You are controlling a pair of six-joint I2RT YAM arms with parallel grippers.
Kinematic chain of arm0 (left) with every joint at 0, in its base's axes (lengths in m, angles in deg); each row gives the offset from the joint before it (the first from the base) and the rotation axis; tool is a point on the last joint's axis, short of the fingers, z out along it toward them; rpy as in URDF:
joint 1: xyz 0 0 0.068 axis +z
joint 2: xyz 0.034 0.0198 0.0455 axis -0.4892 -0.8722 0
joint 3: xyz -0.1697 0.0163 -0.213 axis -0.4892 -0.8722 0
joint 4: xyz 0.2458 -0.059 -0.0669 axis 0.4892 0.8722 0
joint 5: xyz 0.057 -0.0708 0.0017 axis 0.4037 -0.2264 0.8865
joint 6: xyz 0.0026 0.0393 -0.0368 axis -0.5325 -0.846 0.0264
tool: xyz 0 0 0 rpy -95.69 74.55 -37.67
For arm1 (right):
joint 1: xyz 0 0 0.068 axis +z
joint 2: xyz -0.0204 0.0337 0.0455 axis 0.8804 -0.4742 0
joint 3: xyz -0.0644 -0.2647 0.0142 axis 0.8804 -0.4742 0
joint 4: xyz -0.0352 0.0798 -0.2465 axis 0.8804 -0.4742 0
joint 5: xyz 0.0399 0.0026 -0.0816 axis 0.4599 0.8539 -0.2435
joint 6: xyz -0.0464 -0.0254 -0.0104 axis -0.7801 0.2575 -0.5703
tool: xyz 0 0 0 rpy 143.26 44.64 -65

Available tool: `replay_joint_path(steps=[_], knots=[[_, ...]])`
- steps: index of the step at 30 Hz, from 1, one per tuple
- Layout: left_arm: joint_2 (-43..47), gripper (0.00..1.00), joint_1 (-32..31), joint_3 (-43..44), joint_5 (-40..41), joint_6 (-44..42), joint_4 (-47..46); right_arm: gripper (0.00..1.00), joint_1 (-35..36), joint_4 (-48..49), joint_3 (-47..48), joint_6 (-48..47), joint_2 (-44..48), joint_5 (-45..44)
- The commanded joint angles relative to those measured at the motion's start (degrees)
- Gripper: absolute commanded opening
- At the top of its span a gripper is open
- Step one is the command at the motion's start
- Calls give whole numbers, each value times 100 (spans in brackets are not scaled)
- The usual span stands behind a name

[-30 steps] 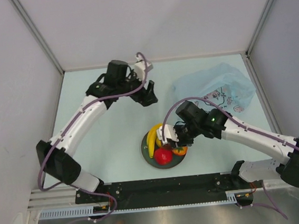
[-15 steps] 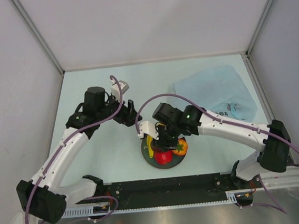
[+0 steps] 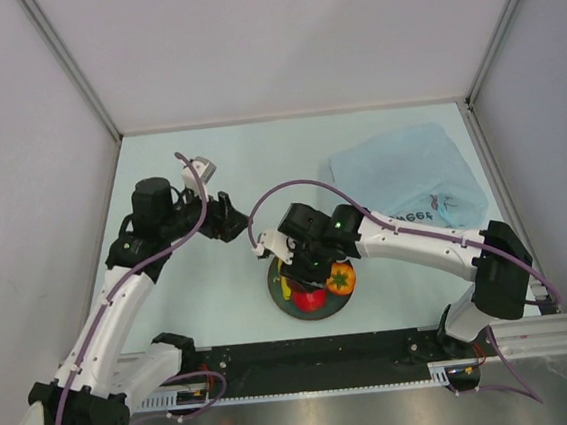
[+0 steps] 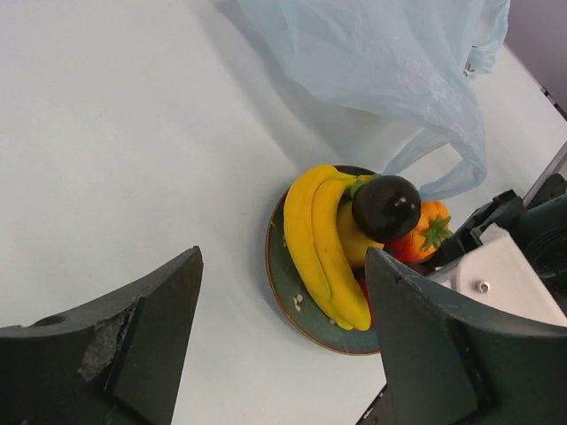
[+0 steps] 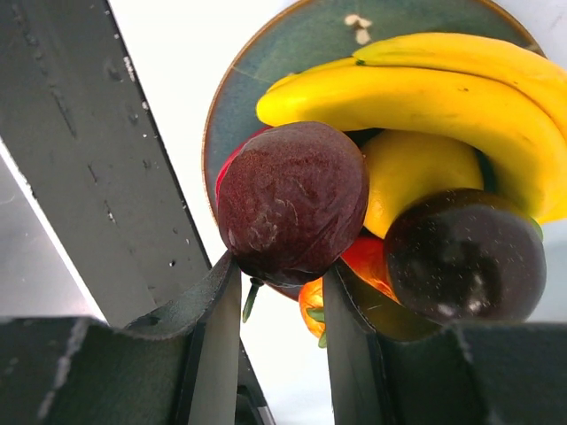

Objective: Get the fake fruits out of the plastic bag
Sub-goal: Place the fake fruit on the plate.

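Observation:
My right gripper point(image 5: 282, 274) is shut on a dark maroon round fruit point(image 5: 292, 204) and holds it just over the dark teal plate point(image 5: 266, 80). On the plate lie a yellow banana bunch point(image 5: 425, 97), a yellow round fruit point(image 5: 416, 173), a dark purple ball point(image 5: 465, 257) and an orange fruit with a green top point(image 4: 431, 232). In the top view the right gripper point(image 3: 304, 266) covers part of the plate point(image 3: 277, 298); the red apple point(image 3: 310, 296) shows there. My left gripper point(image 3: 234, 217) is open and empty, left of the plate. The light-blue plastic bag point(image 3: 405, 171) lies flat at the far right.
Grey walls close in the table on the left, back and right. A black rail point(image 3: 307, 356) runs along the near edge, close to the plate. The bag's handle loop point(image 4: 447, 173) hangs near the plate in the left wrist view.
My right gripper moved slightly left over the plate. My left arm drew back toward the near left. The bag has flattened.

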Motion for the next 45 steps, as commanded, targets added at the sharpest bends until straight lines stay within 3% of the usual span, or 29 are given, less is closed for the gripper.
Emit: replay_joint_path(steps=[1,4,11,16,36,40,45], knots=[[340,78,98,-198,-360,89,-295,24,31,74,190,334,26,-378],[358,78,98,-234,-483,72,-304,27,31,100,190,325,-1,-625],[270,78,107,-269,-729,212,-462,55,119,39,173,307,17,-599],[253,78,107,-366,-870,274,-576,62,172,-5,155,281,17,-564],[121,77,107,-489,-994,222,-638,65,111,-1139,-302,-88,746,-291],[-19,77,107,-410,-686,-95,-436,65,-836,-1402,-372,-132,1097,127],[-283,76,124,-94,-335,-438,12,62,-2785,-1842,-381,-650,1353,1017]])
